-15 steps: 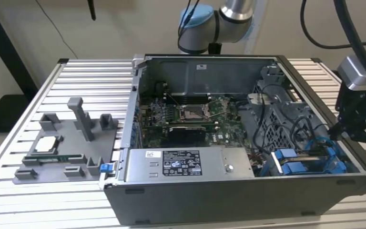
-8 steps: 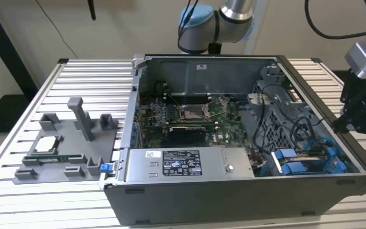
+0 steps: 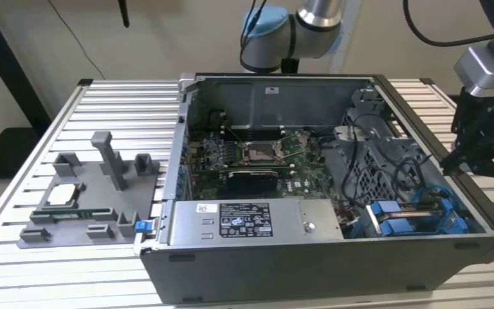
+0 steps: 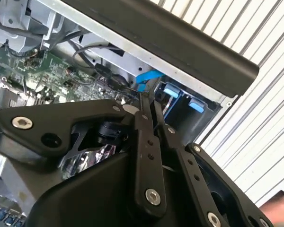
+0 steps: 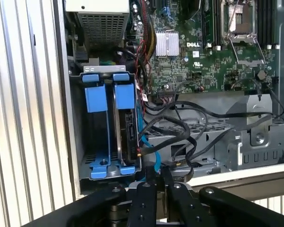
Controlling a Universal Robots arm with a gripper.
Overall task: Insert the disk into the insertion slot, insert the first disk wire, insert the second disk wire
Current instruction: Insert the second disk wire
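The disk point(image 5: 128, 136) sits edge-on in the insertion slot point(image 5: 104, 70), a grey metal bay with blue plastic tabs point(image 5: 95, 97) at the case's near corner on the exterior view's right point(image 3: 401, 222). A blue wire point(image 5: 149, 152) and black wires point(image 5: 180, 125) curl right beside the disk's connector edge; I cannot tell whether any is plugged in. My gripper point(image 5: 157, 177) is shut on a black wire. It hangs over the case's side wall, just outside the bay point(image 3: 451, 166), with its tips close to the blue wire point(image 4: 146, 78).
The open computer case holds a motherboard point(image 3: 256, 154), a labelled grey power supply box point(image 3: 247, 222) and a perforated metal cage point(image 3: 375, 161). A grey fixture point(image 3: 84, 193) with small parts lies on the slatted table point(image 3: 24, 257). The dark case wall point(image 4: 180, 42) runs under my gripper.
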